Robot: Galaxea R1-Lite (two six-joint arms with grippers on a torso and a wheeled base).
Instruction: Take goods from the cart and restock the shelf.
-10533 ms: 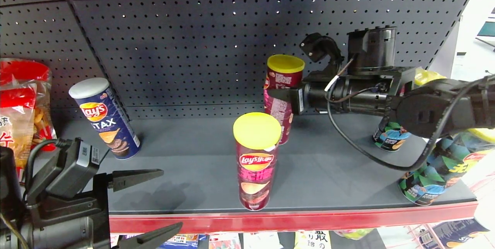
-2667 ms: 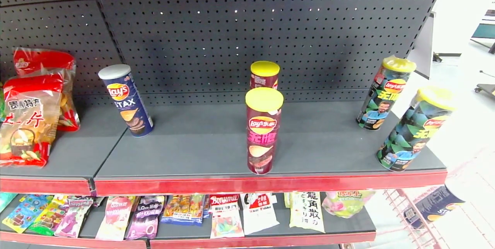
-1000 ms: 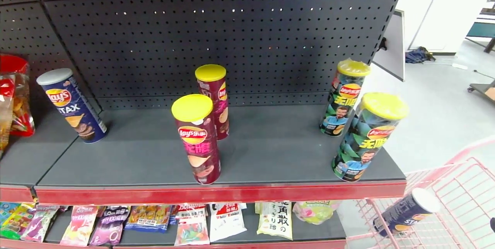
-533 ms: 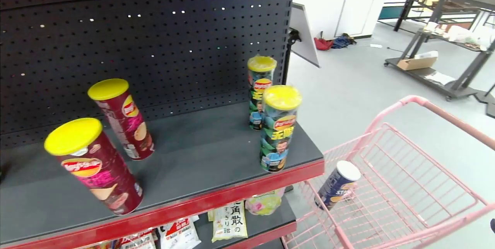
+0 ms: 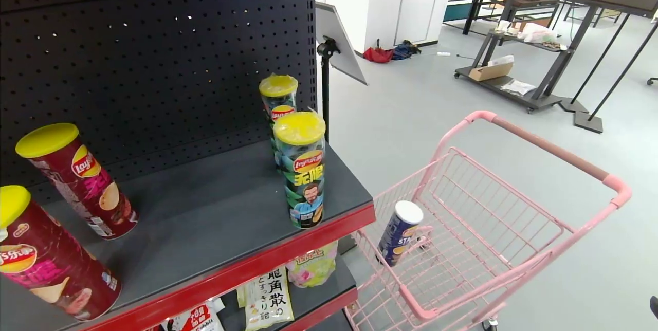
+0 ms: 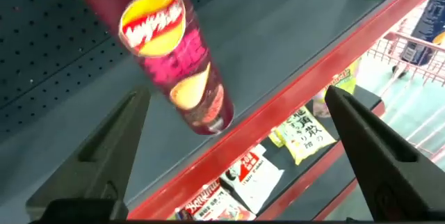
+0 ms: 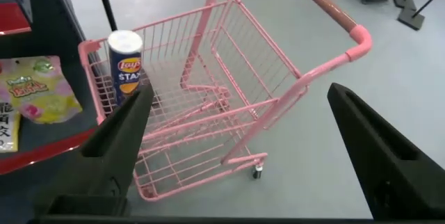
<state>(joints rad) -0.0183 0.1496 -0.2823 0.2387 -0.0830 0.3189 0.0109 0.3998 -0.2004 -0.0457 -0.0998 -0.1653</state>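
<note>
Currently the blue can [image 5: 398,233] sits inside the pink cart [image 5: 545,148], right of the shelf [image 5: 205,202]. Left gripper [image 6: 236,95] and right gripper [image 7: 241,88] both have fingers wide apart, holding nothing.

Well ahead of right claw [image 7: 238,92], apart from it: blue white-lidded can [image 5: 400,232], leaning in pink wire cart [image 5: 545,148], at corner nearest red-edged shelf [image 5: 205,207].

Dark shelf [image 5: 205,218], red front edge. Left end: front maroon can [image 5: 46,264] upright by the front edge, rear maroon can [image 5: 77,182] nearer the back panel. Right end: front green can [image 5: 303,171] upright, rear green can [image 5: 278,97] just behind it. Lower shelf [image 5: 343,280]: snack bags [image 5: 267,300]. Floor [image 5: 411,94]: pink cart [image 5: 514,130] off shelf's right end, w/ blue can [image 5: 398,233] inside, on the shelf side.
</note>
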